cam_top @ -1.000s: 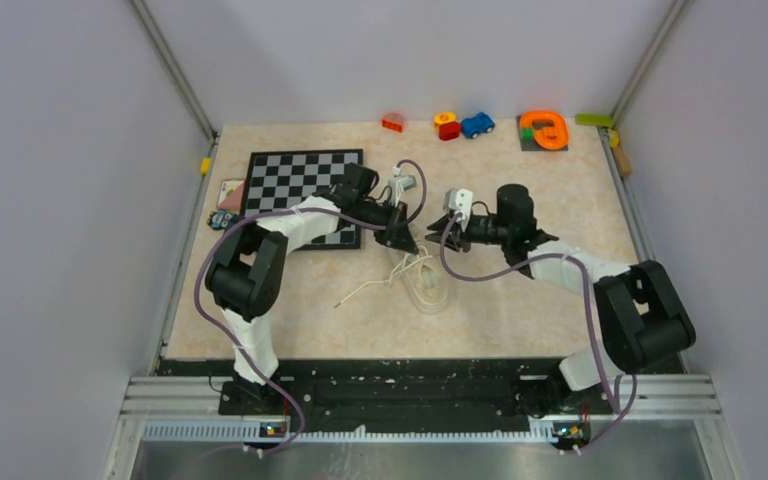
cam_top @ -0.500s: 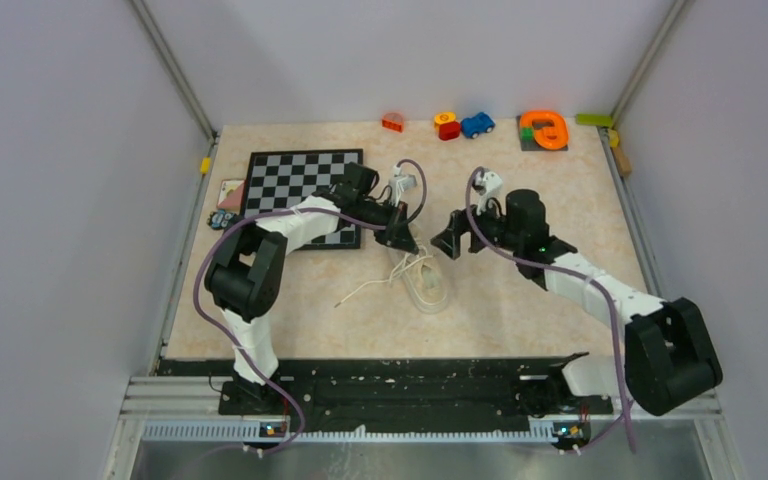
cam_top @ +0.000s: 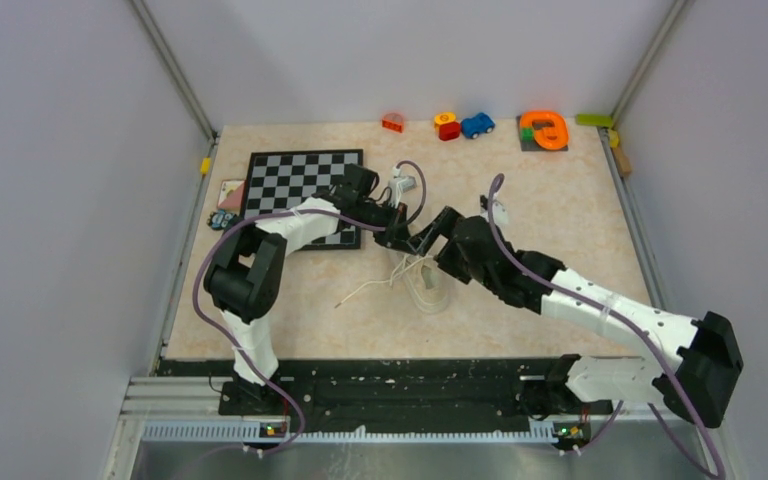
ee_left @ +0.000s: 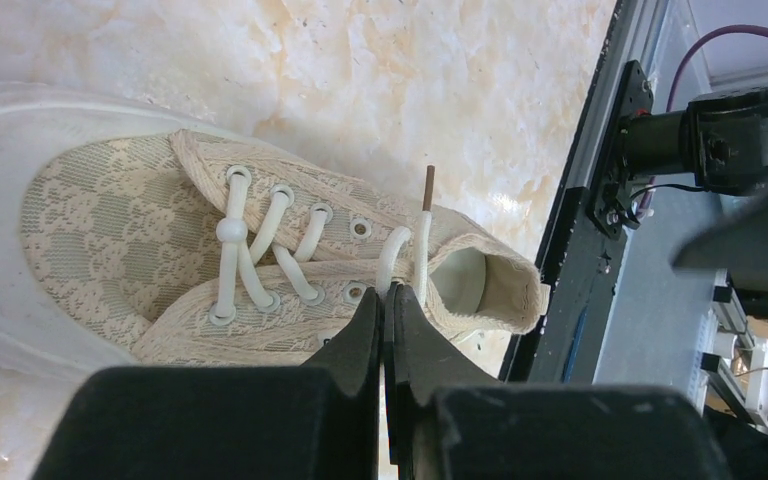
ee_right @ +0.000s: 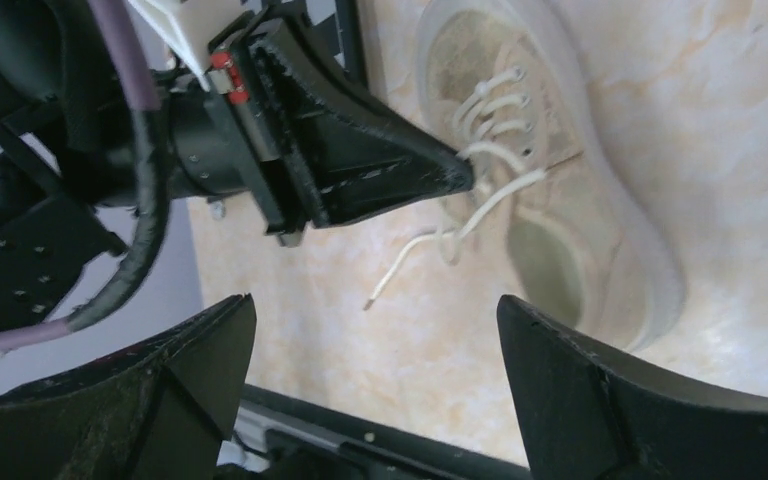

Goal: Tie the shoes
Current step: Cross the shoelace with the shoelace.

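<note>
The cream lace-patterned shoe (cam_top: pixel 430 288) lies on the table, heel toward the near edge; it also fills the left wrist view (ee_left: pixel 160 250) and shows in the right wrist view (ee_right: pixel 570 240). My left gripper (cam_top: pixel 398 240) (ee_left: pixel 390 297) is shut on a white lace (ee_left: pixel 422 240) just above the shoe's top eyelets. The lace's brown tip sticks out past the jaws. My right gripper (cam_top: pixel 422 240) (ee_right: pixel 375 315) stands wide open right beside the left one, over the shoe's laced middle, with nothing between its fingers. A loose lace (cam_top: pixel 365 290) trails left across the table.
A chessboard (cam_top: pixel 303 185) lies behind the left arm, with cards (cam_top: pixel 230 192) at its left. Small toys line the back edge: a red block (cam_top: pixel 392 122), a blue car (cam_top: pixel 477 124) and an orange piece (cam_top: pixel 543 129). The black front rail (ee_left: pixel 580 230) is close by.
My right arm has swung left and stretched out until its gripper is next to the left gripper over the shoe, and its jaws have opened wide. The left arm has held still.
</note>
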Motion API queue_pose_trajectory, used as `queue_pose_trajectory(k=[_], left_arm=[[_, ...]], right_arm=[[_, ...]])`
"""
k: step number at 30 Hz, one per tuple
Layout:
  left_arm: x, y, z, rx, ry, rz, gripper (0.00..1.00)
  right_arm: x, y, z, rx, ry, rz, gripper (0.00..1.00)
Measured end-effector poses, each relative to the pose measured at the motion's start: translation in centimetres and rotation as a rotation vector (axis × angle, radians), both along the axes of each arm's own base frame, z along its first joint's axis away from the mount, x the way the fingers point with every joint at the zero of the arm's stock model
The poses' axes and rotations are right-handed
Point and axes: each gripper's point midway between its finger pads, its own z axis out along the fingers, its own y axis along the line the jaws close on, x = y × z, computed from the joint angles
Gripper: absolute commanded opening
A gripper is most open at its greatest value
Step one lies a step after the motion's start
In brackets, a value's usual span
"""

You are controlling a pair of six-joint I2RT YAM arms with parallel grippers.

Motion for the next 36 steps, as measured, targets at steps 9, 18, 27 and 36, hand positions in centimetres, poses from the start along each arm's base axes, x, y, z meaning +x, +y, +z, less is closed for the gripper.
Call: queue_pose_trajectory(k=[9,18,27,36], left_arm=[[0.1,0.1,-0.4,0.018,-0.009,0.012,0.0],[0.0,0.1,-0.5,0.015,-0.004,0.011,0.0],[-0.1,0.1,-0.5,0.013,-0.003,0.01,0.0],[-0.2,0.1,-0.3,0.008,-0.001,0.005,0.0]], right_arm=[[-0.7,2.6,-1.6,0.053,0.09,-0.183,0.44],[-0.4,4.2,-6.8,-0.064,0.173,-0.284,0.36],[0.2,3.8,-9.2,-0.11,0.184,-0.345,0.35],[0.9,3.8,-9.8,-0.119,0.167,-0.378,0.3]])
